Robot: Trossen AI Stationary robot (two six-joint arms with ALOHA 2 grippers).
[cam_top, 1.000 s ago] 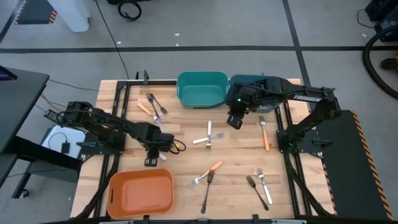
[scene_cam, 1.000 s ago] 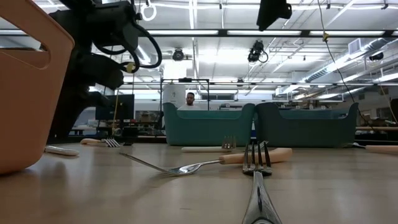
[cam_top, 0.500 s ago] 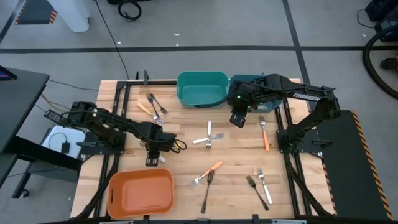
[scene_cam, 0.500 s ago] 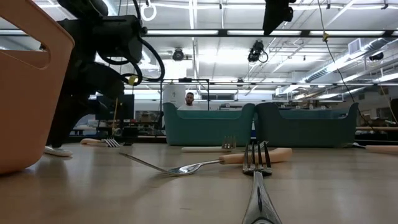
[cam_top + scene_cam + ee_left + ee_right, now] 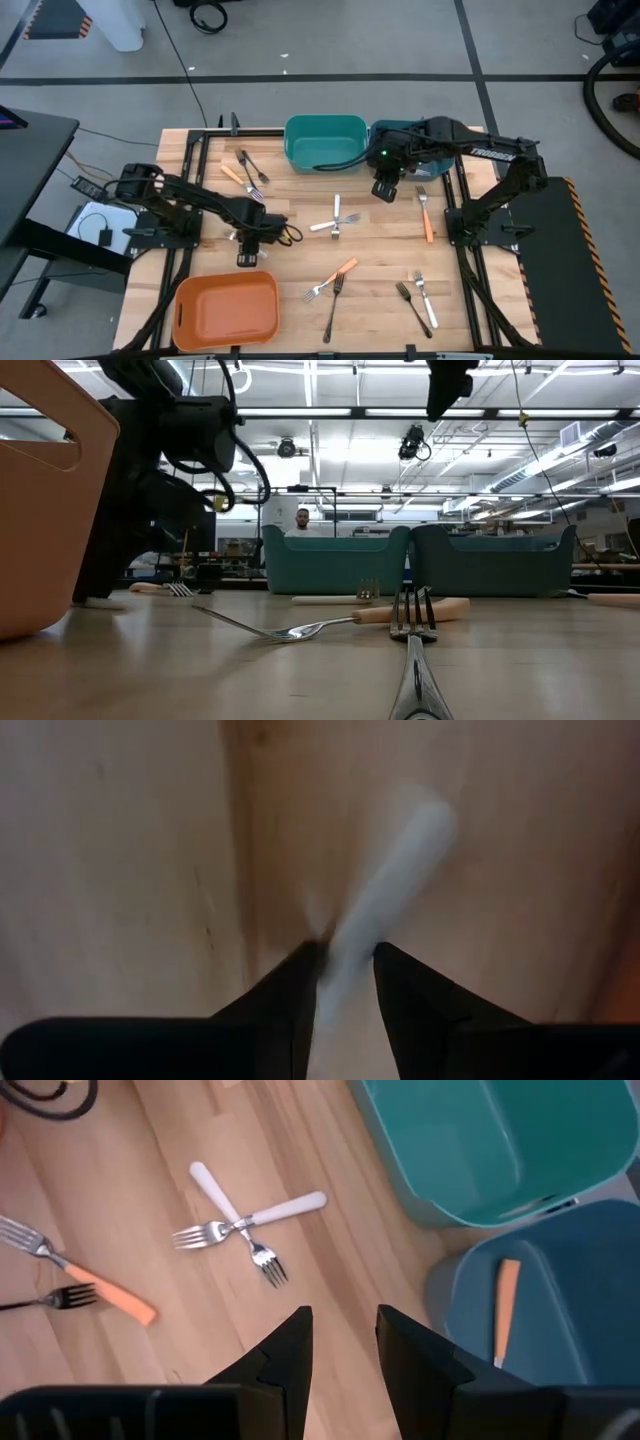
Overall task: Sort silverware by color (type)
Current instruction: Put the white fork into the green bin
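Observation:
A white-handled fork (image 5: 392, 885) lies flat on the wooden table near the orange bin (image 5: 227, 310). My left gripper (image 5: 245, 250) points straight down over it, open, one finger (image 5: 290, 995) on either side of the handle, low above the table. In the low view the handle (image 5: 95, 602) shows under that gripper (image 5: 110, 575). My right gripper (image 5: 383, 190) hangs open, high over the table by the teal bins, with nothing between its fingers (image 5: 343, 1320). Below it lie two crossed white-handled forks (image 5: 245, 1215).
A teal bin (image 5: 323, 143) and a darker teal bin (image 5: 560, 1280) holding an orange-handled fork (image 5: 505, 1305) stand at the far edge. More forks lie at far left (image 5: 250, 170), at right (image 5: 426, 215), near centre (image 5: 333, 280) and near right (image 5: 418, 298).
My left gripper has sunk toward the table over the white-handled fork and drifted slightly toward the table's right edge, its fingers keeping the same gap. The fork has stayed where it was.

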